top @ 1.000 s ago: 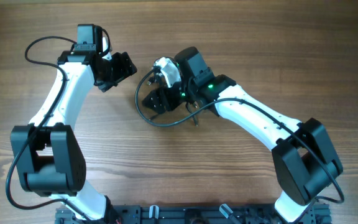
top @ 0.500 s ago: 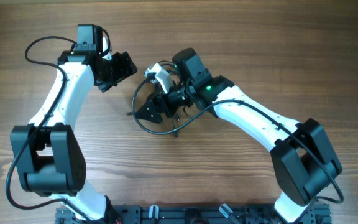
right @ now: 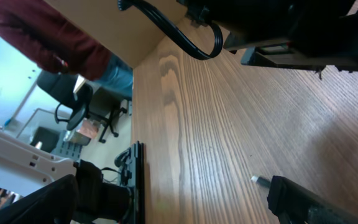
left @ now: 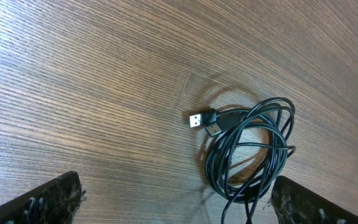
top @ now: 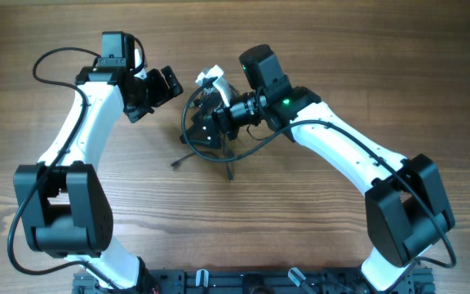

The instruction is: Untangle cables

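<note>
Cables (left: 215, 163): lying as a loose coil of thin black cord on the wooden table (top: 317, 237), a little toward 12 o'clock from the middle in the overhead view.
Coil ends: a silvery-tipped USB plug (left: 196, 119) is sticking out at 9 o'clock of the coil in my left wrist view. From overhead, two ends are trailing out at 7 o'clock and 5 o'clock.
My left gripper (left: 176, 202): I am holding its fingers spread wide, one at each lower corner of the wrist view, with bare wood showing between them. It is gripping nothing and touching nothing, and is hanging at 10 o'clock of the coil, apart from it.
My right gripper (right: 173, 202): I am holding it over the coil with its fingers spread wide too. Only table and parts of my arms are showing between them in its wrist view, so it is pinching nothing. Whether a finger is brushing a cord, I cannot tell.
Plug tip (right: 261, 181): a small silvery end is lying on the wood just beside my right gripper's right-hand finger (right: 309, 202), at 10 o'clock of it.
Thick black wire (right: 179, 34): looping at 12 o'clock of my right wrist view.
</note>
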`<state>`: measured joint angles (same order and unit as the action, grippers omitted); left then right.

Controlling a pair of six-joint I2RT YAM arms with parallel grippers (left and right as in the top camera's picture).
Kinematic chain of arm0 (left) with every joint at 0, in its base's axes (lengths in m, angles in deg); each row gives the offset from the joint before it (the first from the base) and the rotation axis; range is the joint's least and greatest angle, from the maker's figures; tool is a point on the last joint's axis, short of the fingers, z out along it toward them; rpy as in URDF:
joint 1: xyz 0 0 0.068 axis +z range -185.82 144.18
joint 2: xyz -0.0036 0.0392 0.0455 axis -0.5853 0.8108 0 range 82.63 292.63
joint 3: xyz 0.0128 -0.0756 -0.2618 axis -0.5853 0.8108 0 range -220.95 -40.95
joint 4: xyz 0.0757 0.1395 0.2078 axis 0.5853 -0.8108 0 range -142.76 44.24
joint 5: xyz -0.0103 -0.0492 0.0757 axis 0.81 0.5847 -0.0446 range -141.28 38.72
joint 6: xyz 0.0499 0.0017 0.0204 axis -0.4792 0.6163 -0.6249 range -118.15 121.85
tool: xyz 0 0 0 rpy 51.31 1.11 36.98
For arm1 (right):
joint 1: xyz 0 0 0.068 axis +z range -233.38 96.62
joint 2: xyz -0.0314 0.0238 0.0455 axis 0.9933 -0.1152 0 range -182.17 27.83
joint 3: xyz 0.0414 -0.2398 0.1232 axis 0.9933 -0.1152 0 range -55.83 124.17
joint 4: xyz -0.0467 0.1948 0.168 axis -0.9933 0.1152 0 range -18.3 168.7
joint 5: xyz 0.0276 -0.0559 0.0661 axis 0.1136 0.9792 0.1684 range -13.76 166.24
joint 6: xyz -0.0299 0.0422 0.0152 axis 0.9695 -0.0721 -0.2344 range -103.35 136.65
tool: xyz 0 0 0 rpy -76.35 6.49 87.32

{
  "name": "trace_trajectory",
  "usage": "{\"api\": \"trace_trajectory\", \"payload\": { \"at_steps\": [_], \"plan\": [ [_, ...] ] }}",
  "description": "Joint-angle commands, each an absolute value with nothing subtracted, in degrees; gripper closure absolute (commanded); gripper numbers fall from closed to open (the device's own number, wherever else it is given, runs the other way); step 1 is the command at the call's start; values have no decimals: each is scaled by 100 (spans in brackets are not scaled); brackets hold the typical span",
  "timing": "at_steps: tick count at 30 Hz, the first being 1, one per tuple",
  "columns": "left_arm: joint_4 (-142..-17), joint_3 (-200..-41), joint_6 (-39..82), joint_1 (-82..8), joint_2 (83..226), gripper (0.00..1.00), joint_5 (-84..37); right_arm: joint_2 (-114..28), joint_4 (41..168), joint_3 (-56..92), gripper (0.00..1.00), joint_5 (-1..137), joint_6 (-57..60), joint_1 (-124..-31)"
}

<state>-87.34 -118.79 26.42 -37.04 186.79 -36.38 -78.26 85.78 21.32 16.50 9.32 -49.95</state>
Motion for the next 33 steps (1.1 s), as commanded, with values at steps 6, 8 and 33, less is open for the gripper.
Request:
{"api": "trace_trajectory", "payload": {
  "at_steps": [6, 8, 33],
  "plan": [
    [-8717, -11886, 2610, -3732, 18745, 0, -3568, -7686, 9265, 2215, 0, 4535, 540, -4761],
    [-8717, -11886, 2607, -3745, 18745, 3, -3568, -7686, 9335, 2217, 0, 5287, 73, -4858],
    [-7779, -11886, 2459, -5109, 18974, 26, -5127, -8637, 10001, 2215, 0, 6100, -771, -6274]
  ]
}}
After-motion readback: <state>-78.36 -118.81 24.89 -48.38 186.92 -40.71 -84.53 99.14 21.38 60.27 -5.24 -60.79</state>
